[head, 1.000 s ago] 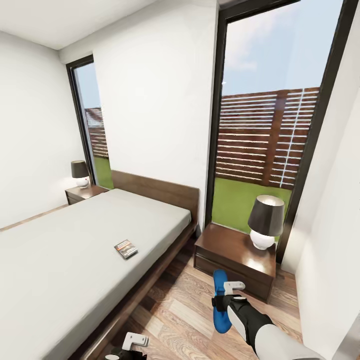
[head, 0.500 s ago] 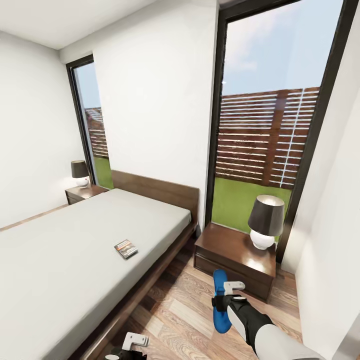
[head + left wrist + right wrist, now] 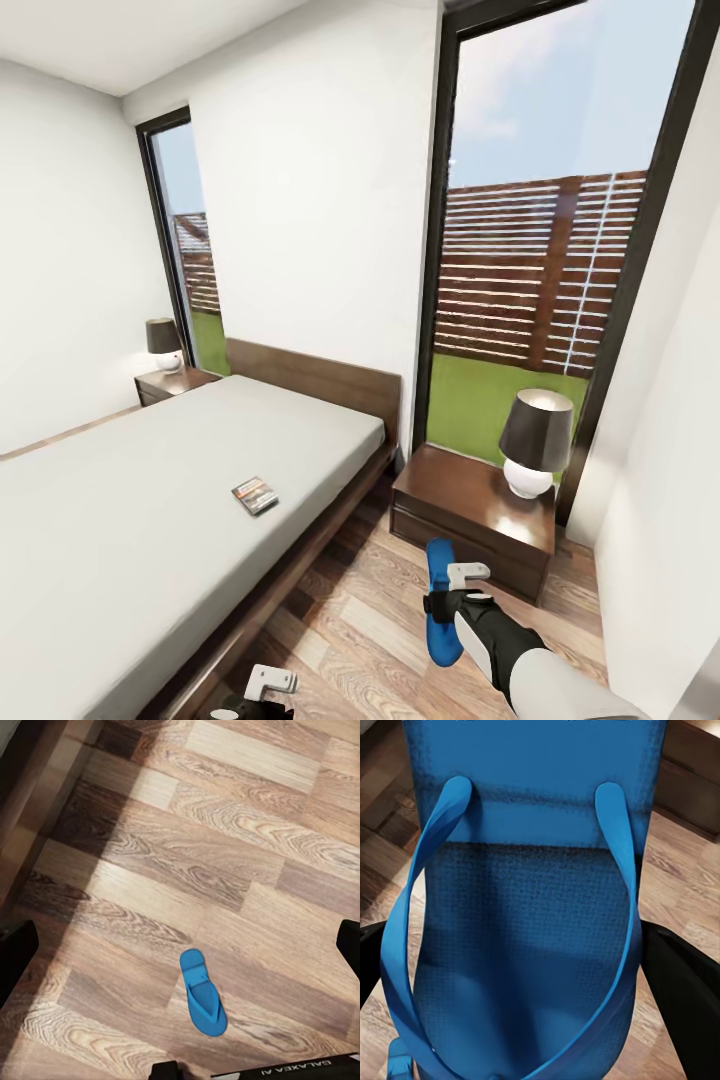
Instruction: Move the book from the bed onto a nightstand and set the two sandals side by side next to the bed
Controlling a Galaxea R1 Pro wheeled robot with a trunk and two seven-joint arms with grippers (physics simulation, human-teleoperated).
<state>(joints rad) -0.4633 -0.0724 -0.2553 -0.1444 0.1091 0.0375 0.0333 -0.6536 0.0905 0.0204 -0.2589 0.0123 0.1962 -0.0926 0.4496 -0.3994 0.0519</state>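
From my head camera, my right gripper (image 3: pixel 452 590) clasps a bright blue flat flip-flop (image 3: pixel 438 603) over open wood-plank floor (image 3: pixel 350 620) between the dark-framed, pale-grey bed (image 3: pixel 130 500) and the reddish-brown wooden nightstand (image 3: pixel 470 500). The small dark paperback book (image 3: pixel 255 495) lies near the mattress edge. My left gripper (image 3: pixel 262 695) hangs by the bed frame; I cannot tell its state. My left wrist camera shows the second blue flip-flop (image 3: pixel 202 992) flat on bare planks. My right wrist camera shows the held flip-flop's straps close up.

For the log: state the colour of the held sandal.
Bright blue; the sandal shows best in the right wrist view, gripped by the right gripper.

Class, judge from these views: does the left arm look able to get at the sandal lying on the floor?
Probably yes: the left tool is open, and bare floor surrounds the sandal in the left wrist view.
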